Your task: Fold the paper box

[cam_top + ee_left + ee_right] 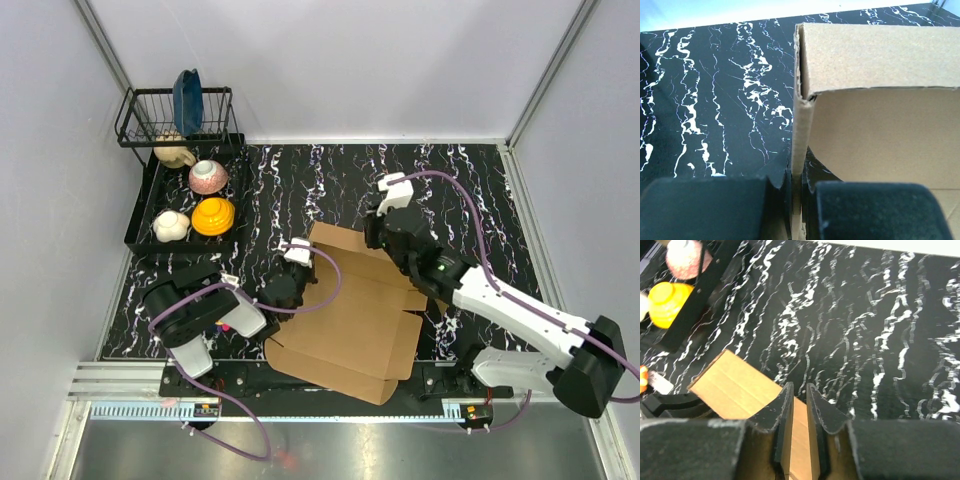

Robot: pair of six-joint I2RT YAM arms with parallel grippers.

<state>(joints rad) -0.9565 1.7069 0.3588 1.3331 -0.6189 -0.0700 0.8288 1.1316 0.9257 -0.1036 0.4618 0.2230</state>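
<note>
The paper box [345,320] is a large brown cardboard sheet lying partly folded on the black marbled table between the arms. My left gripper [290,280] is at its left edge. In the left wrist view it [800,190] is shut on an upright cardboard wall [802,135] whose top flap [875,55] bends right. My right gripper [378,228] is at the box's far edge. In the right wrist view its jaws [799,395] stand close together with cardboard between them, and a raised flap [735,385] lies to their left.
A black dish rack [140,225] stands at the back left with a pink bowl [208,176], an orange bowl [213,216] and a white bowl [171,225]. A wire basket with a blue item [187,100] is behind it. White walls enclose the table.
</note>
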